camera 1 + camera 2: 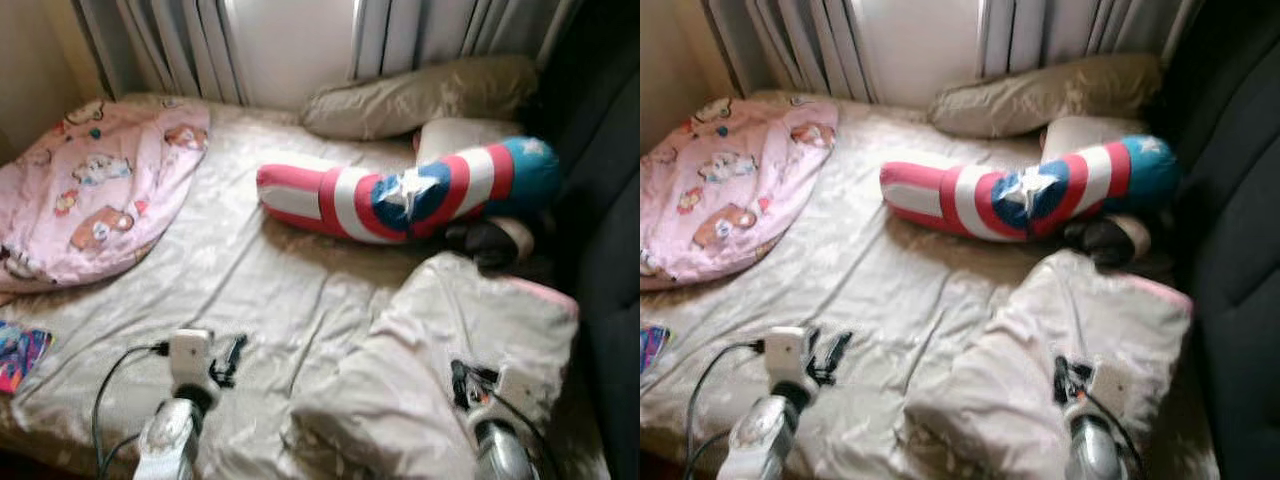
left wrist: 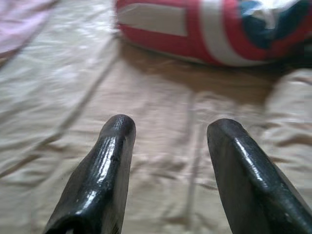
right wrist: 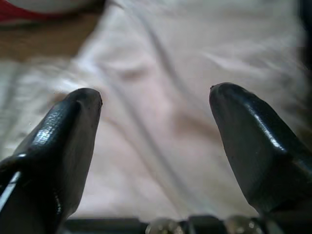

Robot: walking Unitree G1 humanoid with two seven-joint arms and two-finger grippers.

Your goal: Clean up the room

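**Both tools held wide over an unmade bed**

While the left tool (image 1: 232, 358) hangs just above the cream sheet (image 1: 250, 270) near the foot of the bed, its two black fingers (image 2: 105, 165) stand well apart with nothing between them. From the left wrist, the wrinkled sheet runs ahead to the long bolster (image 1: 400, 192) striped red, white and blue with a white star, which lies across the middle of the bed.

The right tool (image 1: 462, 385) sits over a crumpled pale blanket (image 1: 450, 340) heaped on the right side of the bed; its fingers (image 3: 63, 146) are likewise spread wide and empty, the cloth lying under the gap. A pink edge shows along the blanket's far right side.

A pink quilt (image 1: 95, 190) printed with cartoon animals is bundled at the far left corner. A beige pillow (image 1: 420, 95) lies against the grey curtains (image 1: 180, 45) at the head, and a second pale cushion (image 1: 455, 135) pokes out just behind the bolster. A dark rounded object (image 1: 490, 240) lies between the bolster and the blanket; what it is cannot be told. A bright patterned item (image 1: 18, 355) peeks in at the left edge. Dark upholstery (image 1: 600, 200) stands along the right side.
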